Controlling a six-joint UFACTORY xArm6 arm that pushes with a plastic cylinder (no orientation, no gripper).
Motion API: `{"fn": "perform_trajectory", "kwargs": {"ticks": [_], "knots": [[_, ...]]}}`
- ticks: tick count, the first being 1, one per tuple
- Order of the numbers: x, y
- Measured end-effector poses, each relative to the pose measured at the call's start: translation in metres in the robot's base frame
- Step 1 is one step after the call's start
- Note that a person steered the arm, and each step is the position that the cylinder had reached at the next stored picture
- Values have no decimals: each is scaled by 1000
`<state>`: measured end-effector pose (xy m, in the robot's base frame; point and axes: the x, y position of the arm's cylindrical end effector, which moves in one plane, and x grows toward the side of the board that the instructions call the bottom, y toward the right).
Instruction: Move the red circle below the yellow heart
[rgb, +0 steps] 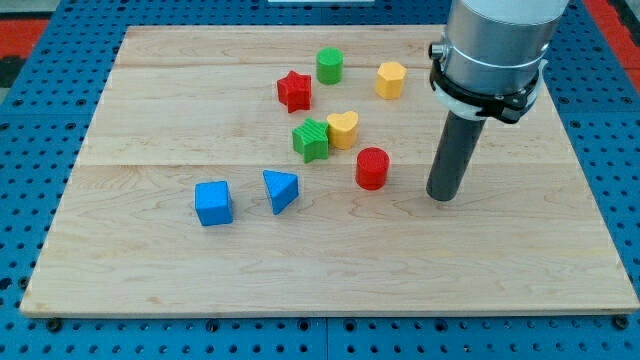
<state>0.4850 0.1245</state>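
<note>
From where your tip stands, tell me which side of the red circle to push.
Push its right wall. The red circle is an upright round block sitting lower right of the yellow heart; my tip stands to its right, so a leftward push would bring it below.

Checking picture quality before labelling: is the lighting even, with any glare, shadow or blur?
Camera view: lighting soft and even, no glare on the wooden board; the red circle, yellow heart and my tip look sharp, casting only faint, short shadows.

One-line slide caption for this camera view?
My tip sits right of the red circle, which lies below-right of the yellow heart.
</note>
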Motion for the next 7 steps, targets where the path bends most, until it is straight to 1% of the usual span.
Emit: {"fn": "perform_trajectory", "kwargs": {"ticks": [1, 2, 3, 4, 5, 6, 7], "knots": [[0, -17], [-7, -17], [-14, -52], [16, -60], [6, -101], [-39, -100], [-10, -97]]}}
